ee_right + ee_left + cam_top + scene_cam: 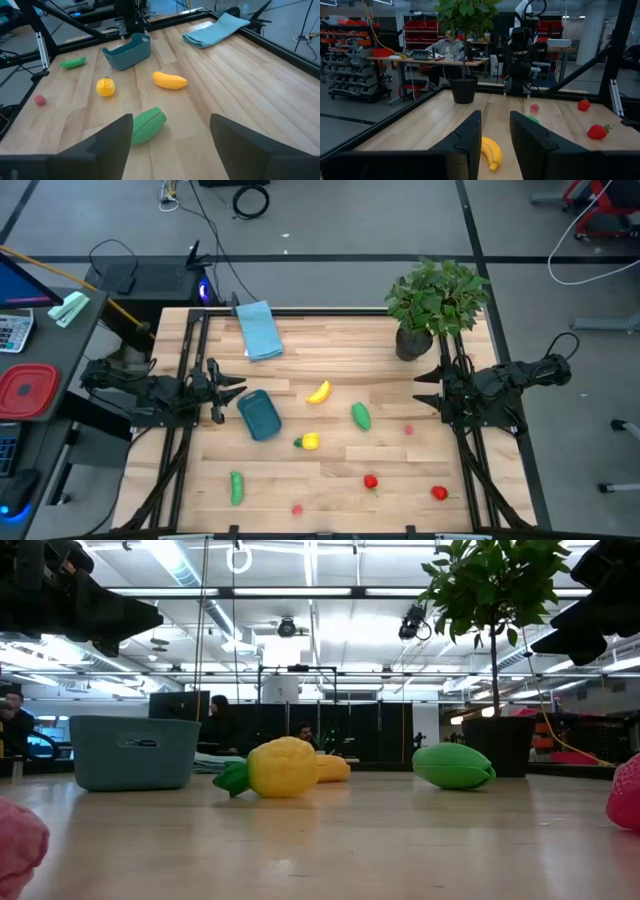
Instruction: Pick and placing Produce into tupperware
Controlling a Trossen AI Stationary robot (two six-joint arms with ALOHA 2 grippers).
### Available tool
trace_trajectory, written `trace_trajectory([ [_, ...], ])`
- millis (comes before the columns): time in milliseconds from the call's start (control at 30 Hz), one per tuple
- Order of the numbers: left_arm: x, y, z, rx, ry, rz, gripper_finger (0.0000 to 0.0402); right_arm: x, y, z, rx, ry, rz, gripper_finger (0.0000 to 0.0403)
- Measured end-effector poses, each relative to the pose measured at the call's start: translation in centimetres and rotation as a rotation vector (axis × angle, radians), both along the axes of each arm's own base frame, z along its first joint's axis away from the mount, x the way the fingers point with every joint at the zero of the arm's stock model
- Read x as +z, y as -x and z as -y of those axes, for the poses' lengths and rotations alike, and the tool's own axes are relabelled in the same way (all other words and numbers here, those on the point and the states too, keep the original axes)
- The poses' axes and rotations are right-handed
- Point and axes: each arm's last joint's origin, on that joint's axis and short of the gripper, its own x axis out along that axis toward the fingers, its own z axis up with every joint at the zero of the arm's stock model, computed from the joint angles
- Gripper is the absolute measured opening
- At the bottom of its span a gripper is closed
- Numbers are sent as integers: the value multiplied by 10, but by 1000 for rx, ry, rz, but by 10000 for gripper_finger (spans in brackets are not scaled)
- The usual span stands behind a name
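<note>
The light wooden counter [340,470] carries every item, none yet sorted. The leafy potted plant in its dark pot [432,305] and the folded light blue cloth [259,330] sit along the far edge, clear of the working zone.

The small dark teal plastic tupperware tub [259,416] stands just in front of the left tool [232,389], apparently so that arm can reach it; it looks empty. The left tool's fingers stand partly apart and grip nothing.

The produce lies scattered mid-counter: yellow toy banana [318,392], plump green piece [361,416], round yellow piece with green stem [308,442], slim green piece [236,487], small red pieces [371,481].

The right tool [425,388] waits at the right edge near the plant, wide open and empty, facing the green piece; that looks like the likeliest first pick.
</note>
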Motion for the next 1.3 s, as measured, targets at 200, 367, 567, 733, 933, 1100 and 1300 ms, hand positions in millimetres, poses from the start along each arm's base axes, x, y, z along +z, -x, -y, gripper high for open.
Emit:
trace_trajectory([
  [200,0,0,0,0,0,0,107,0,0,0,0,0,-1,275],
  [367,1,0,0,-12,129,46,107,0,0,0,0,0,0,275],
  [567,7,1,0,-38,341,158,107,0,0,0,0,0,0,275],
  [733,7,1,0,-54,476,189,107,0,0,2,-79,31,8,275],
  [933,8,1,0,-44,393,176,107,0,0,2,-71,28,9,275],
  [1100,13,2,-1,-41,337,198,107,0,0,2,-70,27,9,275],
  [1300,22,4,-2,-30,246,197,107,0,0,2,-69,28,8,275],
])
